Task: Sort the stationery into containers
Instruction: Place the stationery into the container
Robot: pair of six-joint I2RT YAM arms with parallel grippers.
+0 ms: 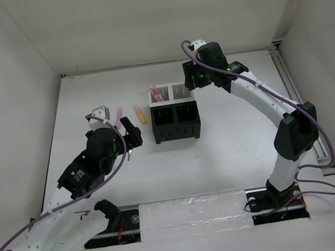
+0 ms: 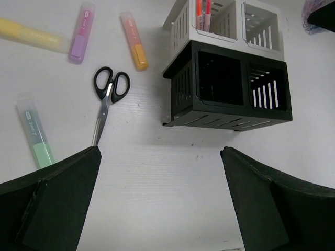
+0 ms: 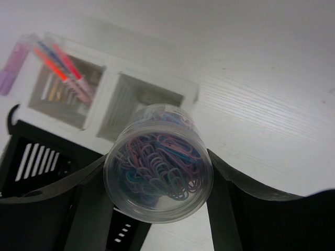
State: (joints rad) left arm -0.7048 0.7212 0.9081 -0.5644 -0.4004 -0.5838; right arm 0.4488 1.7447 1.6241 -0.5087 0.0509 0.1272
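My right gripper point(image 3: 157, 170) is shut on a clear round tub of coloured paper clips point(image 3: 158, 162), held above the mesh containers point(image 1: 175, 115). Below the tub lies an empty white compartment point(image 3: 138, 99). The white compartment beside it holds red and orange pens point(image 3: 63, 68). My left gripper point(image 2: 159, 209) is open over bare table, left of the two black compartments point(image 2: 230, 86). Loose on the table lie black-handled scissors point(image 2: 107, 99) and a yellow highlighter point(image 2: 31, 35), a pink one point(image 2: 81, 34), an orange one point(image 2: 135, 42) and a green one point(image 2: 35, 137).
White walls point(image 1: 13, 91) close the table on the left, back and right. The left arm point(image 1: 92, 164) hides most of the loose items in the top view. A metal rail point(image 1: 289, 83) runs along the right edge.
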